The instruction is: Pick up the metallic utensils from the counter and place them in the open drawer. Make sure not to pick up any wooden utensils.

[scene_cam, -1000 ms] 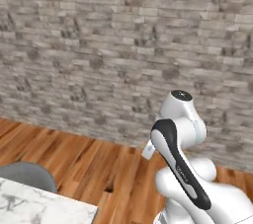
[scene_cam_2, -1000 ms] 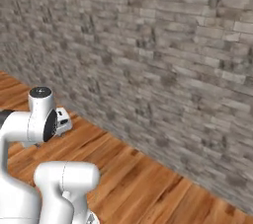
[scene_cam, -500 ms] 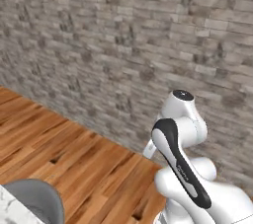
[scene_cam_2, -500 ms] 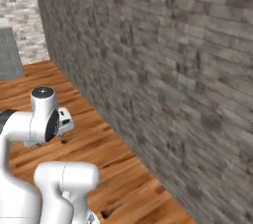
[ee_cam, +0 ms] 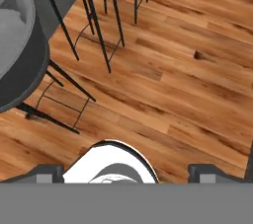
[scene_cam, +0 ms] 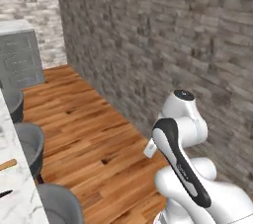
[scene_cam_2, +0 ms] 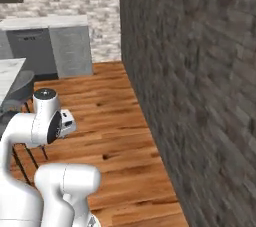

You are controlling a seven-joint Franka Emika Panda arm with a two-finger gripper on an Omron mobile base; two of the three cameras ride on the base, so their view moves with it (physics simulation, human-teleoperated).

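A strip of the white marble counter shows at the left edge of the left base view, and its corner at the left of the right base view. On it lie the tan end of a wooden utensil and a thin dark sliver that may be one of the metallic utensils; too little shows to tell. The open drawer is out of view. My gripper hangs over the wooden floor, open, its fingertips set wide apart with nothing between them. The arm is folded close to the base.
Grey bar stools stand along the counter's edge, and they show from above with their thin black legs. A rough stone wall runs close on the right. Grey cabinets stand at the far end. Wooden floor lies between.
The whole picture has swung, so the camera has turned with the base. The counter, stools and far cabinets have come into view. The arm keeps its folded pose and the gripper stays open.
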